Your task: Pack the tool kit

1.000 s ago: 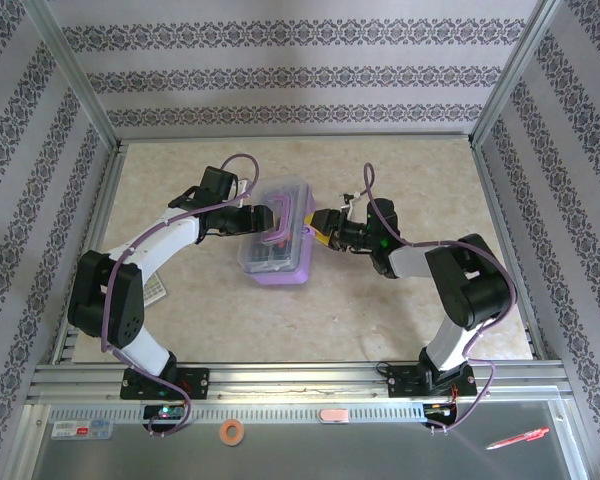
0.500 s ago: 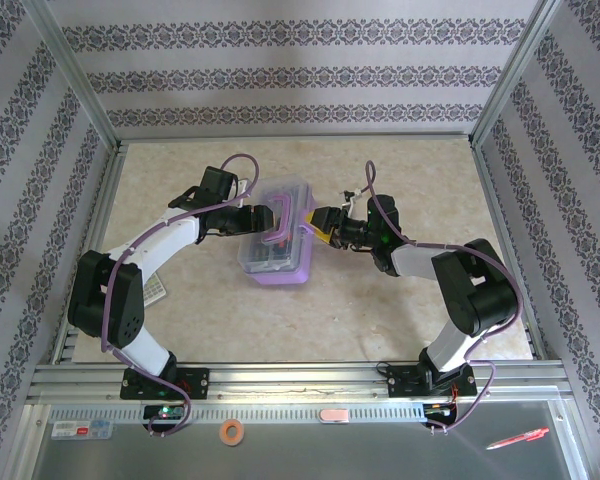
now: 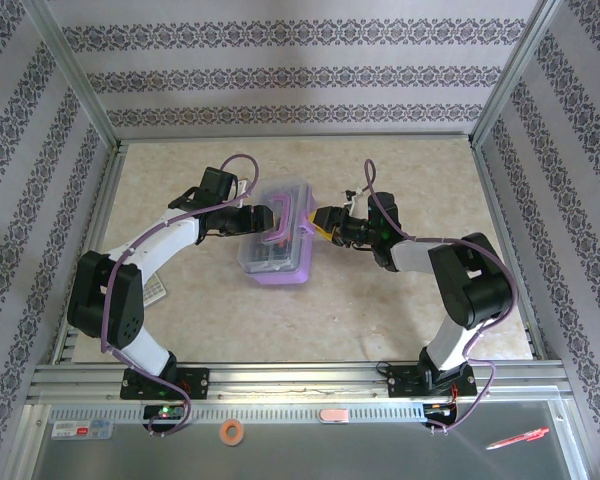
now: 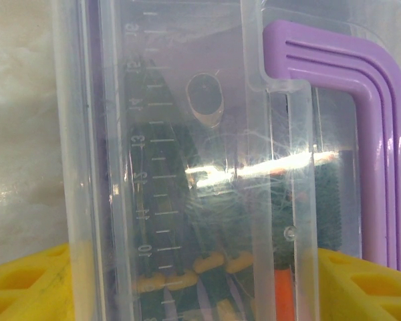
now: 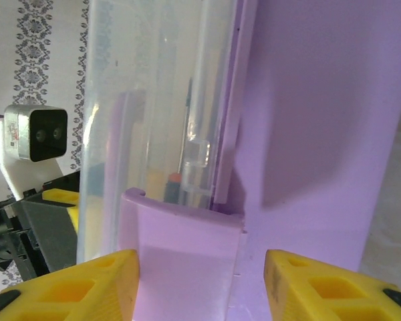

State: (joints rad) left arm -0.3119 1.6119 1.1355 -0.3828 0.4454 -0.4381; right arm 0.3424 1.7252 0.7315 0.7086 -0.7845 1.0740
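Right fingers point(image 5: 87, 284) have come a bit closer together and now sit half open on both sides of the purple latch point(image 5: 184, 254) of the tool kit case point(image 3: 278, 238), which lies between them and the left fingers point(image 4: 27, 287), spread wide right at its clear lid point(image 4: 187, 134).

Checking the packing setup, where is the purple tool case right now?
In the top view, the tool case sits mid-table, slightly left of centre, between the left pincer and the right pincer.
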